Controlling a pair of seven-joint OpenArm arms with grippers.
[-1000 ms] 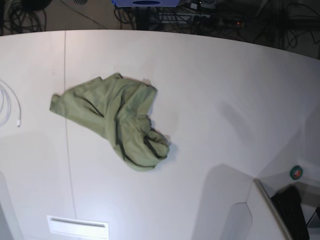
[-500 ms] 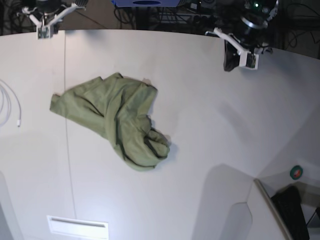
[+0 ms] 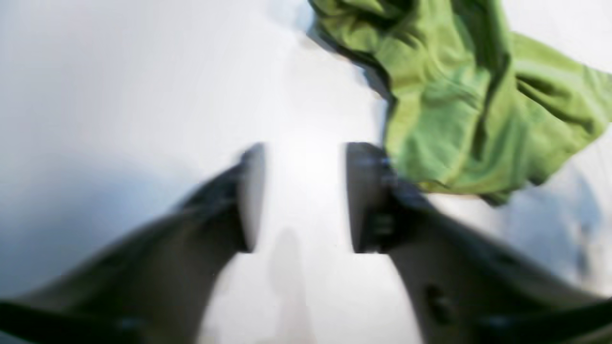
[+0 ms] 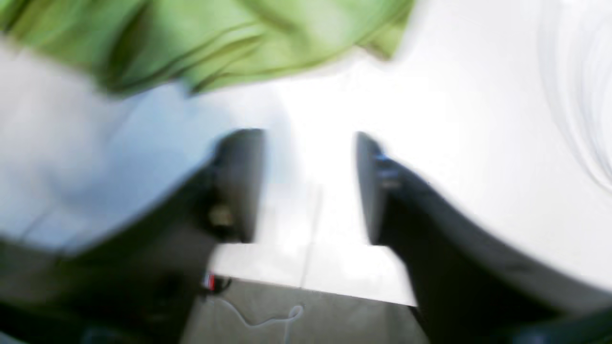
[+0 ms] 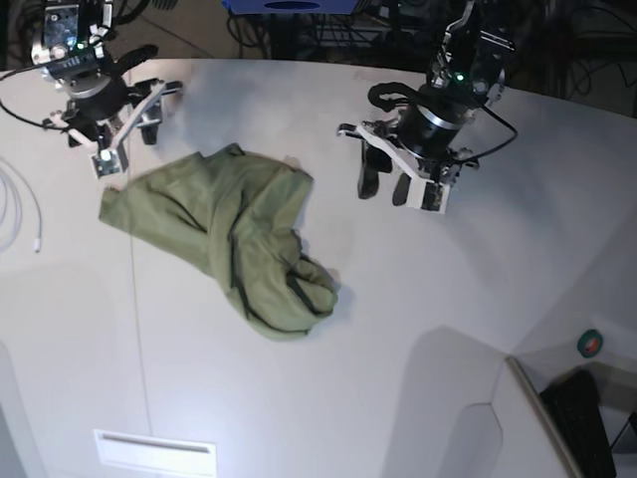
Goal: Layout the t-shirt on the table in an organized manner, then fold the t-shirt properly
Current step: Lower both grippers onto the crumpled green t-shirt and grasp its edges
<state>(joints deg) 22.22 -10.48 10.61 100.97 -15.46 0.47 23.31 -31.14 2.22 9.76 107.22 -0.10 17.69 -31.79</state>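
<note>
The olive-green t-shirt point(image 5: 224, 239) lies crumpled in a heap on the white table point(image 5: 448, 299), left of centre. My left gripper point(image 5: 384, 187) hovers over bare table just right of the shirt, open, nothing between its fingers. In the left wrist view, the left gripper point(image 3: 303, 196) shows white table through its gap, with the t-shirt point(image 3: 478, 95) ahead and to the right. My right gripper point(image 5: 114, 139) hangs near the shirt's far-left corner, open and empty. In the blurred right wrist view, the right gripper point(image 4: 308, 186) sits short of the t-shirt point(image 4: 215, 38).
A white cable point(image 5: 20, 214) curls at the table's left edge; the cable point(image 4: 583, 95) also shows blurred. A thin dark seam point(image 5: 136, 329) runs down the table. A white slot plate point(image 5: 154, 453) sits at the near edge. A round green marker point(image 5: 590, 344) and black gear point(image 5: 582, 418) lie lower right.
Both arms came in from the far edge and rose a little as they moved toward the shirt, one on each side. Both grippers went from shut to open. The shirt has not moved.
</note>
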